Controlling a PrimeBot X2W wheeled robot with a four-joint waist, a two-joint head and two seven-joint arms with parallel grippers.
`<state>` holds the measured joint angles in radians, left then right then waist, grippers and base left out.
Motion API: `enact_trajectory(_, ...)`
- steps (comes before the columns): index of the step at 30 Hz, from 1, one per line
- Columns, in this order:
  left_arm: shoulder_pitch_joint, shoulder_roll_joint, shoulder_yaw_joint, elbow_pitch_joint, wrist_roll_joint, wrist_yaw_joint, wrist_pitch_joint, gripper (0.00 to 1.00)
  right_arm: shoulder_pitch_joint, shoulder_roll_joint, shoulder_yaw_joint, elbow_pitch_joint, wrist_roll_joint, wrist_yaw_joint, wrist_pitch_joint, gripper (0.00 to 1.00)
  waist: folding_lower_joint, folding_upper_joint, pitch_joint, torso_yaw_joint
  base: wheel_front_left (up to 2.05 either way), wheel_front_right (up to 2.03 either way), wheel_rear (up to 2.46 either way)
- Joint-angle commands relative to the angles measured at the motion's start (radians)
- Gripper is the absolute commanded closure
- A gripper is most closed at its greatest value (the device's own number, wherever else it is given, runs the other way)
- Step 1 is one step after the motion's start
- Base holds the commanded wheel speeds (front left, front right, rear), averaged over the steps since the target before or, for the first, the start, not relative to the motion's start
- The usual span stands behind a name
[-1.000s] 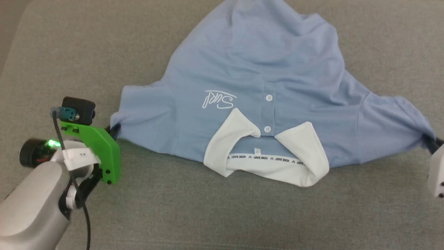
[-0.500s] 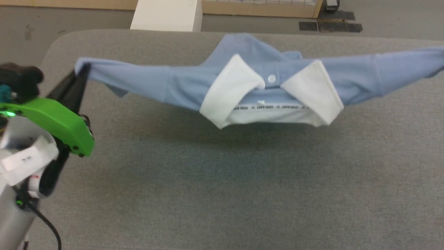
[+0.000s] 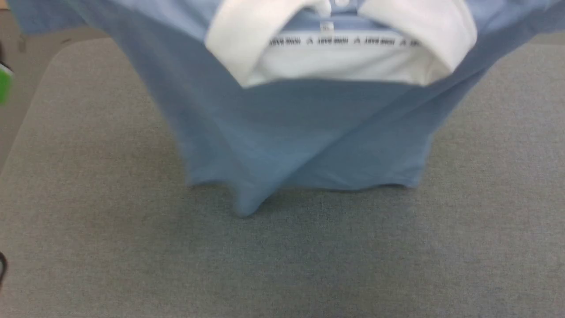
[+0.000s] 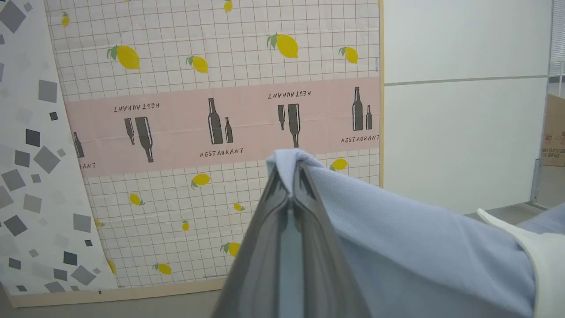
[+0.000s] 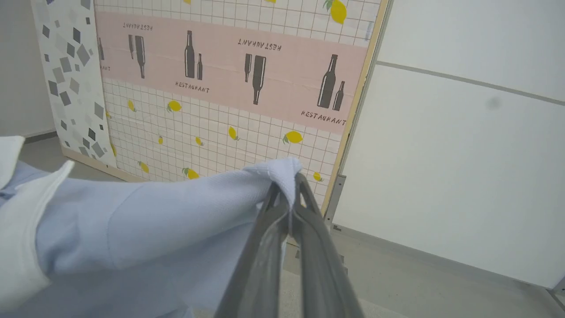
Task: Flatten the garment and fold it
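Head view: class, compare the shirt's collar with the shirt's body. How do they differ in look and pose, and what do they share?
The collar is white; the body is light blue. The collar has a strip of dark print inside; the body is plain. The collar is folded over at the top; the body hangs below it, above the grey table. Both are soft, blurred fabric.

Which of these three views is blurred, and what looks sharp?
Head view: the garment is smeared by motion blur, its shadow on the grey table soft. Left wrist view: the left pincer, near the lens, is out of focus; the lemon-print panel behind is sharp. Right wrist view: the right pincer is likewise soft, the background clear, lighting even.
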<state>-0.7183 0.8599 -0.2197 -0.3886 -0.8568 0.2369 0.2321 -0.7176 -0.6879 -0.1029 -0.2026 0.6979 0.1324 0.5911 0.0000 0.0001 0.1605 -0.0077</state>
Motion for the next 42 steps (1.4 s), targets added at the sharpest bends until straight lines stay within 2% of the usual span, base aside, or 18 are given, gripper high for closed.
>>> enact_trajectory(1, -0.054, 0.021, 0.012, 0.008, -0.005, -0.010, 0.013, 1.00, -0.049, -0.010, 0.013, 0.012, 0.008, -0.002, 0.000, 1.00, 0.0000, -0.0001, 0.038, -0.012, 0.00, 0.00, 0.00)
enact_trajectory(5, -0.186, 0.040, 0.013, 0.056, -0.002, -0.044, 0.047, 1.00, -0.164, -0.043, 0.079, 0.055, 0.021, -0.002, -0.016, 1.00, 0.0000, -0.0001, 0.106, -0.025, 0.00, 0.00, 0.00)
enact_trajectory(12, -0.444, 0.028, -0.051, 0.224, 0.018, -0.124, 0.127, 1.00, -0.416, -0.097, 0.197, 0.194, 0.022, -0.002, -0.072, 1.00, 0.0000, -0.0001, 0.263, -0.044, 0.00, 0.00, 0.00)
enact_trajectory(19, -0.794, -0.027, -0.138, 0.474, 0.114, -0.235, 0.162, 1.00, -0.728, -0.111, 0.353, 0.393, -0.012, -0.002, -0.163, 1.00, 0.0000, -0.0001, 0.430, -0.056, 0.00, 0.00, 0.00)
enact_trajectory(24, -1.050, -0.094, -0.170, 0.667, 0.204, -0.280, 0.098, 1.00, -0.964, -0.100, 0.457, 0.536, -0.057, -0.002, -0.260, 1.00, 0.0000, -0.0001, 0.524, -0.055, 0.00, 0.00, 0.00)
enact_trajectory(30, -1.251, -0.172, -0.212, 0.886, 0.263, -0.327, -0.001, 1.00, -1.166, -0.069, 0.547, 0.723, -0.074, -0.002, -0.353, 1.00, 0.0000, -0.0001, 0.589, -0.043, 0.00, 0.00, 0.00)
enact_trajectory(33, -1.299, -0.209, -0.244, 0.991, 0.275, -0.346, -0.053, 1.00, -1.223, -0.050, 0.612, 0.815, -0.066, -0.002, -0.416, 1.00, 0.0000, -0.0001, 0.618, -0.031, 0.00, 0.00, 0.00)
enact_trajectory(36, -1.282, -0.230, -0.269, 1.041, 0.270, -0.355, -0.077, 1.00, -1.211, -0.038, 0.657, 0.857, -0.045, -0.002, -0.445, 1.00, 0.0000, -0.0001, 0.624, -0.025, 0.00, 0.00, 0.00)
enact_trajectory(42, -1.125, -0.257, -0.312, 1.087, 0.239, -0.361, -0.118, 1.00, -1.091, -0.030, 0.737, 0.901, -0.006, -0.002, -0.483, 1.00, 0.0000, -0.0001, 0.590, -0.013, 0.00, 0.00, 0.00)
